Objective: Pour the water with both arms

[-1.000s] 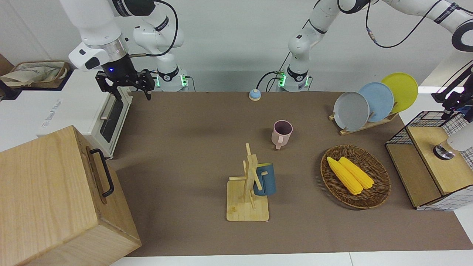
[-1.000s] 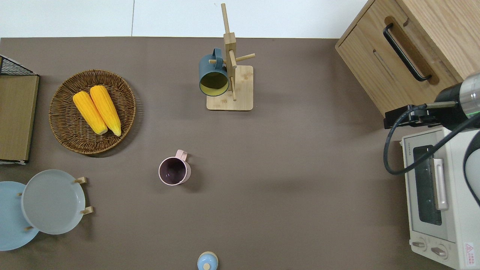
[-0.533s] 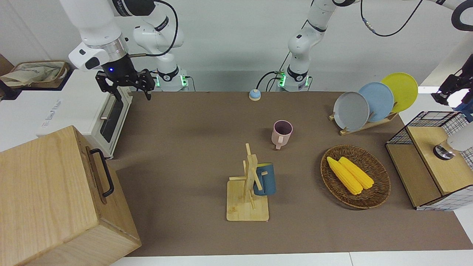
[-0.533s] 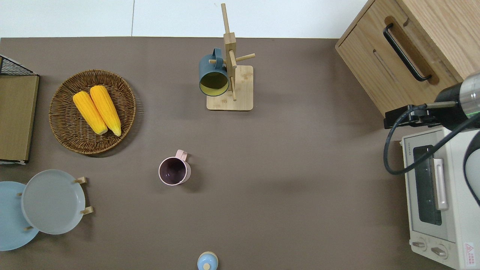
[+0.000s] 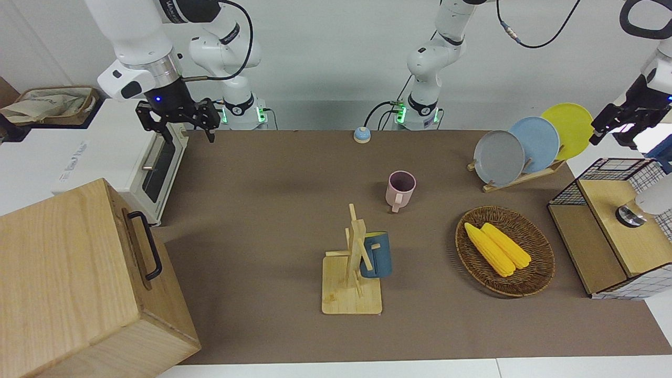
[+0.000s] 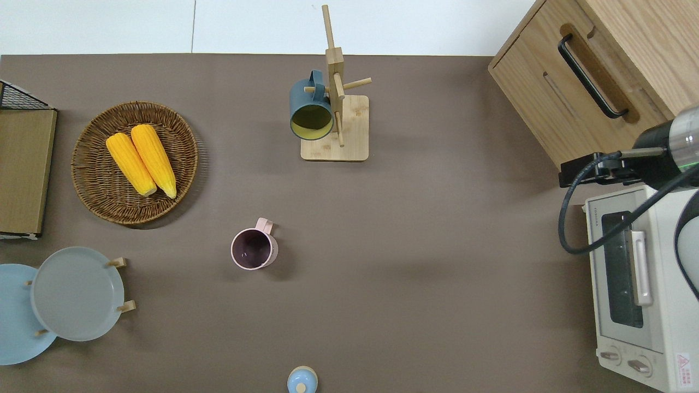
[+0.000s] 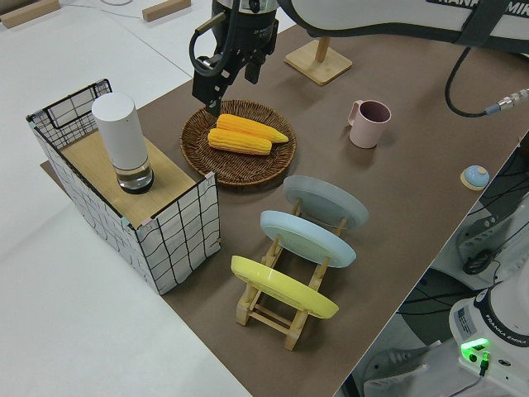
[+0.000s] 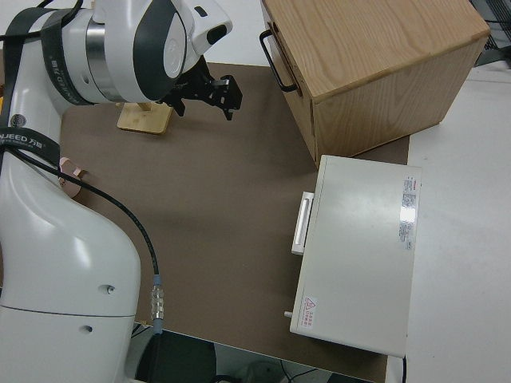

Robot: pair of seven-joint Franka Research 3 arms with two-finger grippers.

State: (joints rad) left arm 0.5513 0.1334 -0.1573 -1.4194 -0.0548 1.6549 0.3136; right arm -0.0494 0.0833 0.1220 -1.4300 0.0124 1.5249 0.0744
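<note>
overhead, left claw [image 5: 618, 127] is out of frame; both claws empty, right claw [image 5: 178, 122] spread wide

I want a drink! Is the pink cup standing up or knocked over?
Standing up. The pink cup sits on the table with its round mouth facing straight up, handle at the side. It looks dark inside; whether it holds water, cannot tell.

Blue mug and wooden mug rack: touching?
Touching. The overhead view shows the blue mug hanging by its handle on a peg of the wooden mug rack; the front view shows it off the table.
</note>
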